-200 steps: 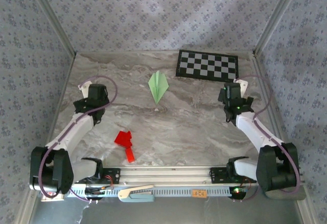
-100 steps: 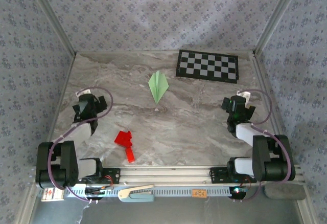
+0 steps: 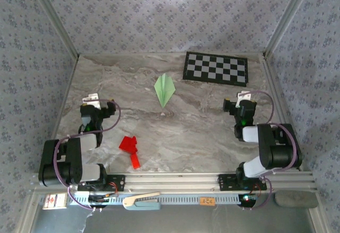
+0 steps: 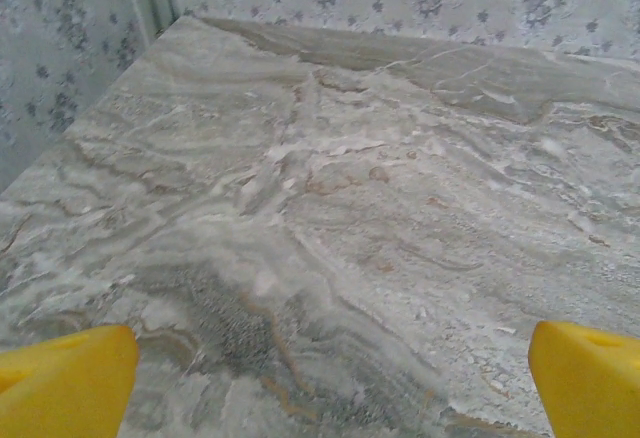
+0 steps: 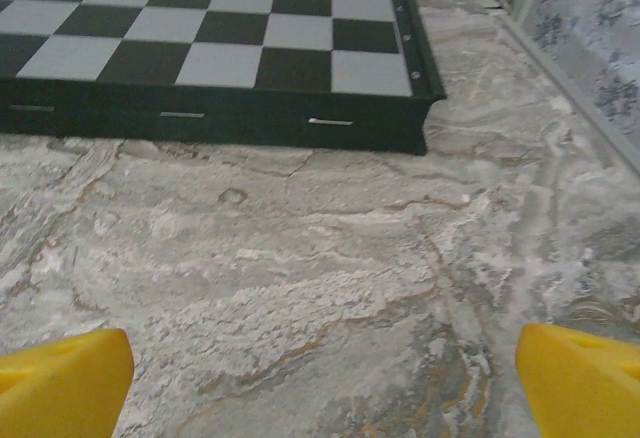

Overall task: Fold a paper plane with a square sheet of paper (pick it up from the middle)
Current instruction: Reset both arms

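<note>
Top view, with both wrist views. The paper plane (image 3: 164,89) is lying flat on the marbled surface (image 3: 202,132), just far of centre, with its narrow point aiming toward the near edge and its centre crease running near to far. The left pincer (image 3: 98,110) is hovering at the middle left with its jaws standing wide and gripping nothing. Its yellow fingertips (image 4: 62,380) are framing bare marble in the left wrist view. The right pincer (image 3: 241,108) is hovering at the middle right, equally wide and empty, and its fingertips (image 5: 580,376) are framing the ground in front of the checkerboard (image 3: 215,68).

Handling, as a judgement: the plane is appearing very light and thin. It is likely to slide on the smooth stone when nudged, and to crush or lose its folds under a hard squeeze. The stiffest hold is probably across the middle of the body at the centre crease, where the layers are stacking. Because it is lying flat, one finger would need to slip under an edge.

Surroundings: the checkerboard is lying at the far right, apart from the plane. A red paper shape (image 3: 130,149) is lying near and left of centre, between the left pincer and the middle. It is not blocking a straight reach to the plane from either side.
</note>
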Controlling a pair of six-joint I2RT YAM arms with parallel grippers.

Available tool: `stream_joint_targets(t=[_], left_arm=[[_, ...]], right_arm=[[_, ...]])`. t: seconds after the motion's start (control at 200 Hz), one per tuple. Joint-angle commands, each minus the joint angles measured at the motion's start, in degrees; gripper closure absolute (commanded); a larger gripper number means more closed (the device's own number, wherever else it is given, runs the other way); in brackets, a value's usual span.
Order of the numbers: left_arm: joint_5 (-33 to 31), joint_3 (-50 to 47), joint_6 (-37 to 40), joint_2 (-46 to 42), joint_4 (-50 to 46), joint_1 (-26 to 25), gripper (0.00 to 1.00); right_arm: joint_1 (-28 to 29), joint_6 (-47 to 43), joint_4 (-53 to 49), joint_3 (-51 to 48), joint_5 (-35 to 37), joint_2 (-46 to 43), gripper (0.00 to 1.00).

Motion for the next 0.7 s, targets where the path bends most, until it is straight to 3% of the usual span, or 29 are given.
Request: stream_joint_targets(t=[0.0,0.315,0.485,0.695], left_arm=[[3.4,-0.7,1.4,3.1,7.6,0.2,0.0],[0.8,2.8,1.0,10.6,7.4,-0.6,0.0],[-8.4,7.7,2.0,11.3,-0.8,-3.8,0.0],[-8.5,7.6,2.1,11.3,-0.7,-4.0,0.0]], right_arm=[[-0.4,-1.8,4.5,-0.3,-2.5,1.2,0.0],[-0.5,-0.5,-0.3,2.3,-0.4,1.4,0.0],[-0.6,-0.5,-0.5,2.4,-0.5,1.4,0.0],[-0.7,-0.5,-0.5,2.4,-0.5,1.4,0.0]])
